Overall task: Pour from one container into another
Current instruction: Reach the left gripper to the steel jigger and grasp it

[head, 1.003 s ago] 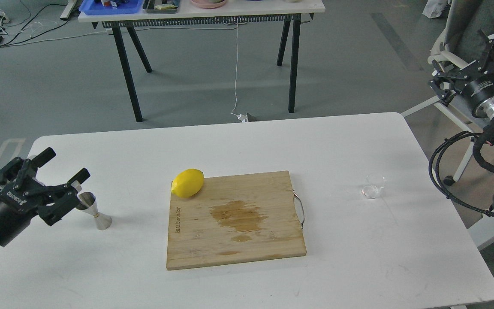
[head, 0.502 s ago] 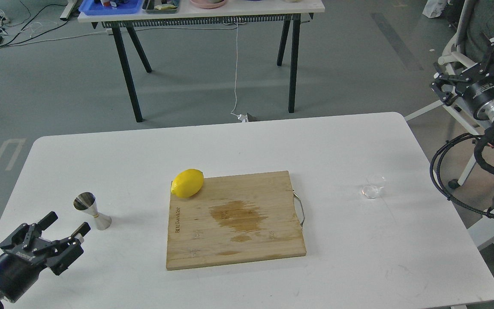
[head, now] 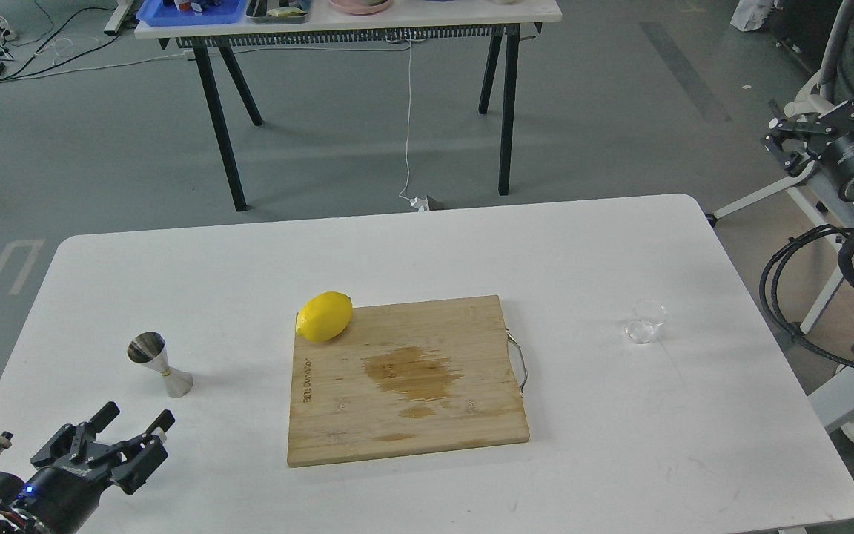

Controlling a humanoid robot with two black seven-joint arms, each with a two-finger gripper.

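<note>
The steel jigger (head: 159, 363) stands upright on the white table (head: 412, 245), at the left, with nothing touching it. The small clear glass cup (head: 646, 322) sits on the table's right side, also on its own. My left gripper (head: 136, 420) is low at the near-left corner, open and empty, well below the jigger. My right gripper (head: 821, 100) hovers beyond the table's right edge, far above and to the right of the cup. Its fingers are spread and hold nothing.
A wooden cutting board (head: 464, 415) with a wet brown stain (head: 412, 374) and a metal handle lies mid-table. A yellow lemon (head: 325, 317) rests at its far-left corner. A second table (head: 353, 26) with trays stands on the floor behind.
My left gripper has drawn back from beside the jigger, down toward the near-left corner. The right gripper has drifted slightly right. Jigger and cup have not moved.
</note>
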